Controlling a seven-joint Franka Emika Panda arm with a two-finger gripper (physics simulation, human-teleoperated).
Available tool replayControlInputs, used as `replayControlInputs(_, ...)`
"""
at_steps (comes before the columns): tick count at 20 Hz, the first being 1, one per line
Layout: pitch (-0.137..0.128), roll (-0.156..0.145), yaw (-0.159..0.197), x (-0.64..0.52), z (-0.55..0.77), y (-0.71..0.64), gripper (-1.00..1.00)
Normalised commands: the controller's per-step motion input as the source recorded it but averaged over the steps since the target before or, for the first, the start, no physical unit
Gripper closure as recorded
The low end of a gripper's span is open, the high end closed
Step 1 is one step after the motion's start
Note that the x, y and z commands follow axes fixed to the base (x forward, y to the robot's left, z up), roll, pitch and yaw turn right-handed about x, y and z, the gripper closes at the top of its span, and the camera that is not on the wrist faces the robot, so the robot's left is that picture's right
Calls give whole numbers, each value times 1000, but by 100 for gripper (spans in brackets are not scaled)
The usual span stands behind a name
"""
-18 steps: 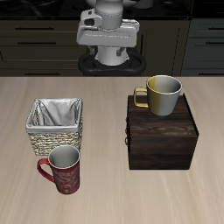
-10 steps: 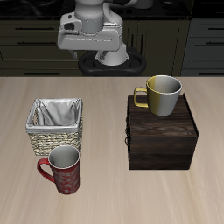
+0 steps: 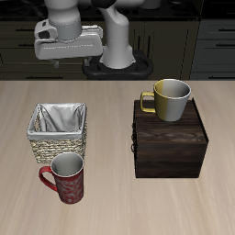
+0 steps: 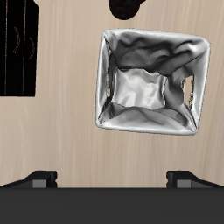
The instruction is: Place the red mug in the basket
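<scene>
a light wooden table (image 3: 110, 207) with a fine pale grain fills most of the scene. behind it, at the back, stand dark cabinets (image 3: 27, 41) with drawers and thin light handles. the space above them is almost black. the light is soft and even, with only weak shadows on the wood.
</scene>
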Motion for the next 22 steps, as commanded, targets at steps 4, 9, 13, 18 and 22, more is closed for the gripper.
replayControlInputs(4, 71, -11, -14, 408, -12, -760, -100)
replayControlInputs(9, 7, -29, -42, 174, 1, -300, -100)
replayControlInputs(13, -40, -67, -24, 263, 75, -182, -100)
replayControlInputs(18, 31, -7, -45, 382, 57, -93, -100)
replayControlInputs(22, 4, -32, 31, 380, 86, 5, -100)
